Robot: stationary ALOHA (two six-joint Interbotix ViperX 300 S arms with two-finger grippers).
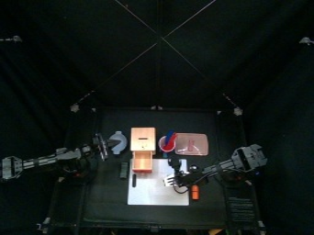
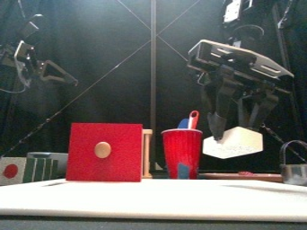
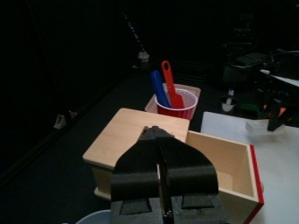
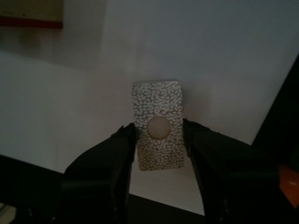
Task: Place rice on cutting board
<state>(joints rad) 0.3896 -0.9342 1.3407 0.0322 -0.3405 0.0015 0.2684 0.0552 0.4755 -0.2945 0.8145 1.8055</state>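
Rice (image 4: 158, 101) — a pale speckled packet — is hanging in the right gripper (image 4: 159, 131), whose jaws are pinching its long sides, just above the white cutting board (image 1: 147, 196). It is looking light and stiff-sided, perhaps a little slick, so a mid-body hold is suiting it best. The left gripper (image 3: 163, 171), jaws pressed together, is hovering left of the wooden box (image 3: 222, 171) near the red cup (image 3: 176, 101) — well apart from the packet

On the black bench (image 1: 98, 207), the white cutting board (image 1: 143, 139) lies at the centre, with the pale speckled rice packet (image 1: 142, 162) just near of it. A red-and-blue cup (image 1: 168, 142) sits beyond the board. The right hand (image 1: 179, 177) hovers over the white board (image 1: 150, 191); the left hand (image 1: 110, 143) hangs left of the board.
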